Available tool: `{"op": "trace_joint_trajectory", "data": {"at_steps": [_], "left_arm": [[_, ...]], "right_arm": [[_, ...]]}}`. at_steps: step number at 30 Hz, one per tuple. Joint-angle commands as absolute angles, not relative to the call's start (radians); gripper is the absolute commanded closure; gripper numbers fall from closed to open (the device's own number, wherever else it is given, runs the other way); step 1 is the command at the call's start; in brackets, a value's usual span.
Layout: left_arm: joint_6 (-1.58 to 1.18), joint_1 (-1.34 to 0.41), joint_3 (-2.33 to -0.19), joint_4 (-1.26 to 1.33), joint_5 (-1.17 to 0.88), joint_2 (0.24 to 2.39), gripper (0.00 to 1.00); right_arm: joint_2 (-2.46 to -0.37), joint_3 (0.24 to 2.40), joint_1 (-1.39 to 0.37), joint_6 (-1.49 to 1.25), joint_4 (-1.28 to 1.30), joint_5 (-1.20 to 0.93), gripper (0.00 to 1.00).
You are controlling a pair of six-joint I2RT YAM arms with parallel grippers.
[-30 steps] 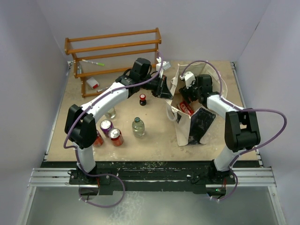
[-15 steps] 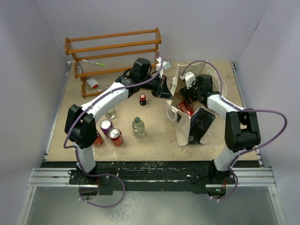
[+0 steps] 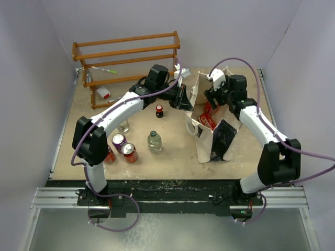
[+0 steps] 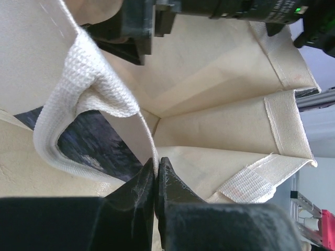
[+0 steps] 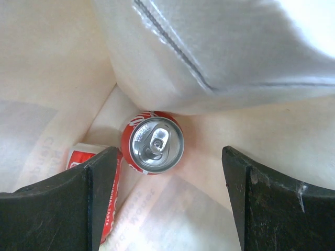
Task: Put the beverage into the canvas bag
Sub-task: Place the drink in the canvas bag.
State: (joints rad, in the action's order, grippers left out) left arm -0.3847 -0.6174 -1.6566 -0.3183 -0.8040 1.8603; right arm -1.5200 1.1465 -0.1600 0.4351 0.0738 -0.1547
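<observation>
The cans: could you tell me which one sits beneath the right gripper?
The red can upright inside the canvas bag; the purple can and other red can stand outside it.

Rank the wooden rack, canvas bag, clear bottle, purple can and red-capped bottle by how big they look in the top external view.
1. wooden rack
2. canvas bag
3. clear bottle and purple can: too alike to rank
4. red-capped bottle

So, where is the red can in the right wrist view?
The red can stands upright on the bottom of the canvas bag, right of centre in the top view, beside a red-and-white pack, below the open right gripper.
</observation>
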Motion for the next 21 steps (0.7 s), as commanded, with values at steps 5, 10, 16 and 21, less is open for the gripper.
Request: {"op": "trace_joint_trajectory", "data": {"at_steps": [5, 10, 16, 21], "left_arm": [[-0.402, -0.620, -1.688, -0.290, -0.823, 1.815, 0.80], [-0.366, -0.618, -1.730, -0.304, -0.842, 1.799, 0.59], [-0.253, -0.603, -1.780, -0.364, -0.870, 1.748, 0.30], [-0.153, -0.564, -1.784, -0.406, -0.893, 1.669, 0.10]], "right_arm": [[-1.389, 1.220, -0.153, 0.403, 0.135, -0.187, 0.17], [-1.323, 1.292, -0.154, 0.378, 0.191, -0.200, 0.18], [-1.255, 1.386, -0.157, 0.353, 0.287, -0.283, 0.18], [-1.212, 1.444, -0.198, 0.349, 0.345, -0.378, 0.18]]}}
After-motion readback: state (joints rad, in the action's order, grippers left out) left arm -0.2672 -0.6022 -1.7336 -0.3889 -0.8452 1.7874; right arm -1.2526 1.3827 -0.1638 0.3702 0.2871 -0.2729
